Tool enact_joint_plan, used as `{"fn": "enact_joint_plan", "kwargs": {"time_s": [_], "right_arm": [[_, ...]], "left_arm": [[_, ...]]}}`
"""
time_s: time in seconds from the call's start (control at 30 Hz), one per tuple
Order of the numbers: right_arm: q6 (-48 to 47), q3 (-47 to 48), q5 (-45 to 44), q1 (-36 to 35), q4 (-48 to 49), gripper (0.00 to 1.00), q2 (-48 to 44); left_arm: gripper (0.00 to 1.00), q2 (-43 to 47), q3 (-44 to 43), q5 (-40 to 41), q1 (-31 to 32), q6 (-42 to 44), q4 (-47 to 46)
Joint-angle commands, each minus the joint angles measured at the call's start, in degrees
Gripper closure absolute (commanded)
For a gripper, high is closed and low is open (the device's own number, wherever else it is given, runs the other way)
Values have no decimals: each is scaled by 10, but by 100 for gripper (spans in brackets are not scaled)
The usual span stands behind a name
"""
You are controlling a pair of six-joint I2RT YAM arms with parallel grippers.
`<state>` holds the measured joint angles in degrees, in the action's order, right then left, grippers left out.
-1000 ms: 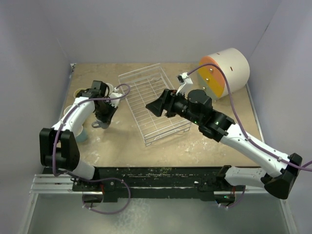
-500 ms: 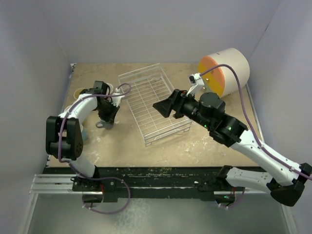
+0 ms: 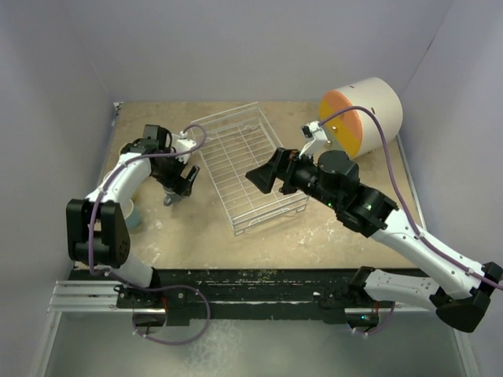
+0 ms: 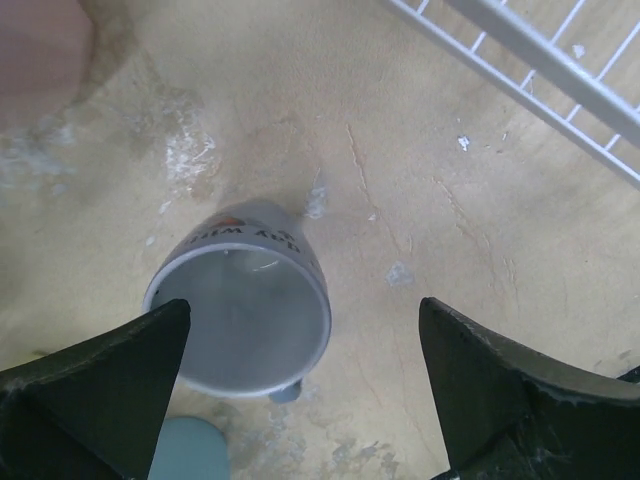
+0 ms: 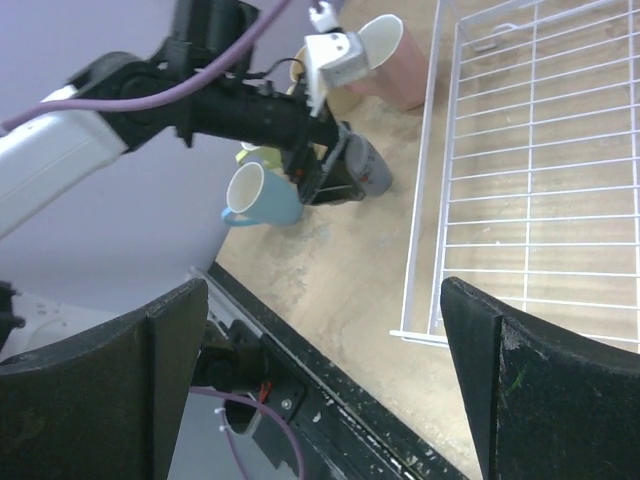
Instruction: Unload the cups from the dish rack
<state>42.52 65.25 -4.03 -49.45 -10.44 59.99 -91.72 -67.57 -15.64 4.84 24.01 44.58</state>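
The grey-blue cup stands upright on the table, its mouth facing the left wrist camera. My left gripper hangs open just above it, one finger over its rim and the other well to its right, touching nothing. In the top view this left gripper is left of the dish rack, whose wire grid shows no cups. My right gripper hovers open and holding nothing over the rack's near part. A light blue cup, a pink cup and the grey-blue cup stand left of the rack.
A round cream-and-orange drawer unit lies at the back right. The light blue cup sits near the left wall, beside the left arm's elbow. The black base rail runs along the near table edge. Walls enclose the table on three sides.
The left gripper has opened, letting go of the grey-blue cup, which now stands free on the table. The right gripper has opened wider and drawn back to the right over the rack.
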Motion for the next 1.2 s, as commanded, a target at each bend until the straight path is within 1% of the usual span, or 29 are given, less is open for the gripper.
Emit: {"fn": "enact_joint_plan", "kwargs": {"time_s": [0.0,0.13,0.2,0.3,0.37,0.47,0.53,0.6,0.63,0.73,0.8,0.9,0.97,1.03,1.13,1.17], "right_arm": [[-23,37,-34,-1,-21,0,-1],[-29,47,-72,-1,-66,0,-6],[-33,47,-110,-1,-92,0,-15],[-32,43,-173,-1,-128,0,-34],[-13,41,-231,-1,-166,0,-48],[20,37,-316,-1,-225,0,-71],[26,22,-378,-1,-248,0,-97],[44,-4,-409,-1,-250,0,-129],[61,-25,-429,-1,-249,0,-145],[84,-68,-481,-1,-223,0,-200],[95,-107,-507,-1,-211,0,-230],[87,-135,-525,-1,-197,0,-257],[82,-145,-532,-1,-201,0,-256],[87,-146,-536,-1,-217,0,-239],[129,-131,-553,-1,-261,0,-208],[135,-130,-554,-1,-264,0,-201]], "left_arm": [[1,74,-13,-11,-8,-11,-1],[1,121,-40,-26,-18,-37,18],[1,152,-48,-35,-26,-49,16],[1,227,-23,-69,-53,-76,-38],[1,294,39,-85,-73,-106,-122],[1,389,180,-79,-76,-146,-271],[1,426,262,-78,-76,-166,-349],[1,434,333,-80,-76,-173,-397],[1,428,354,-75,-76,-172,-415],[1,398,400,-46,-76,-162,-457],[1,398,430,-30,-77,-157,-490],[1,428,455,-70,-84,-157,-499],[1,456,469,-81,-84,-158,-507],[1,465,475,-86,-84,-151,-493],[1,468,517,-34,-88,-166,-530],[1,474,524,-1,-90,-182,-536]]}}
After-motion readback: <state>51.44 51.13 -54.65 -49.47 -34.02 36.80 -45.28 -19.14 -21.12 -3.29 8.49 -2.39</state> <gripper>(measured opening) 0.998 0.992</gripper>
